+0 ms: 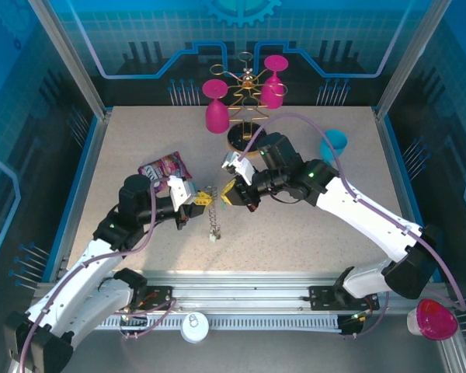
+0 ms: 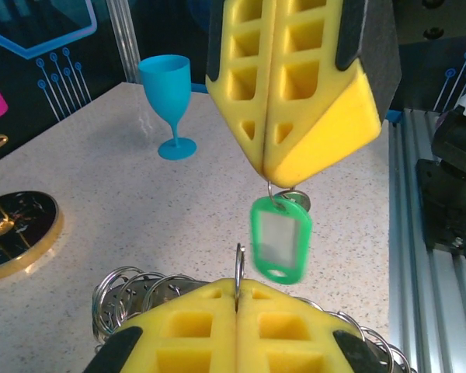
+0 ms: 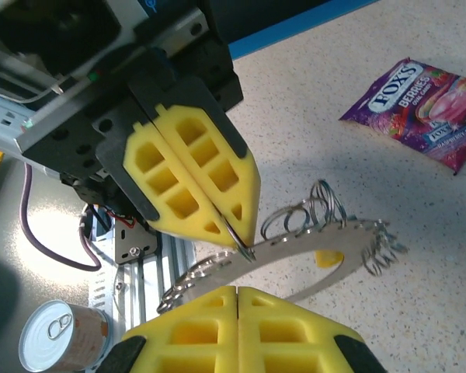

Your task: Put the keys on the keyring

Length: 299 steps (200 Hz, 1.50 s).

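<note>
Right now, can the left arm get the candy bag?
Probably not yet: the candy bag lies on the table, well below the left claw, nothing between, but that claw is shut on the keyring.

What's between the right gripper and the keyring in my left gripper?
In the left wrist view, a green key tag hangs from the right gripper, just above the keyring pinched by the left gripper.

Speckled, matt, stone-look bench. Left claw and right claw have matt yellow pads moulded with square hollows. Keyring: bright polished metal with thin wire loops. Green tag: glossy translucent plastic. Blue glass: smooth, plastic-looking. Sweet bag: shiny foil.
</note>
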### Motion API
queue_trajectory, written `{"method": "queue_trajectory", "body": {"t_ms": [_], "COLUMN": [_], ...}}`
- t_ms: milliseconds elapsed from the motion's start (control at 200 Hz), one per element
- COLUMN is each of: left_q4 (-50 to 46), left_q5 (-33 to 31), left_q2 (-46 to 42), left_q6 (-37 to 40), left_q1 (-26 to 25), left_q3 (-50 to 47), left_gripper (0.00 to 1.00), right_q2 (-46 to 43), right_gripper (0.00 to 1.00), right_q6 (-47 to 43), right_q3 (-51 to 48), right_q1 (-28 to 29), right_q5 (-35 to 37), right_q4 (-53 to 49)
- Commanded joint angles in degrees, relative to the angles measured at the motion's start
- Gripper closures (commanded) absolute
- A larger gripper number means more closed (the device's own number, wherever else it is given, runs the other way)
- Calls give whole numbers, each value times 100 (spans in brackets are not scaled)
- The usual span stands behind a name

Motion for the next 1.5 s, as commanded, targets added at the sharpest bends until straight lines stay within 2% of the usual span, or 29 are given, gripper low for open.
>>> {"method": "queue_trajectory", "body": {"t_ms": [0, 630, 996, 1261, 1491], "left_q4": [156, 96, 211, 497, 825], "left_q5": [239, 197, 175, -10, -179], "left_q2": [25, 156, 155, 192, 149], "left_q6": [-229, -494, -636, -1128, -1361], "left_q1": [38, 33, 40, 42, 40], "left_q3": [315, 378, 359, 284, 145], "left_gripper": [100, 100, 100, 100, 100], "right_q2": [100, 371, 417, 430, 536], "right_gripper": [100, 100, 100, 100, 100], "right_q6": [76, 239, 531, 942, 1371], "right_q3": [197, 343, 336, 286, 281], "right_q1": [53, 200, 266, 417, 479], "right_q5": [-231, 119, 1160, 2134, 2357], "right_q4": [176, 389, 444, 624, 734]}}
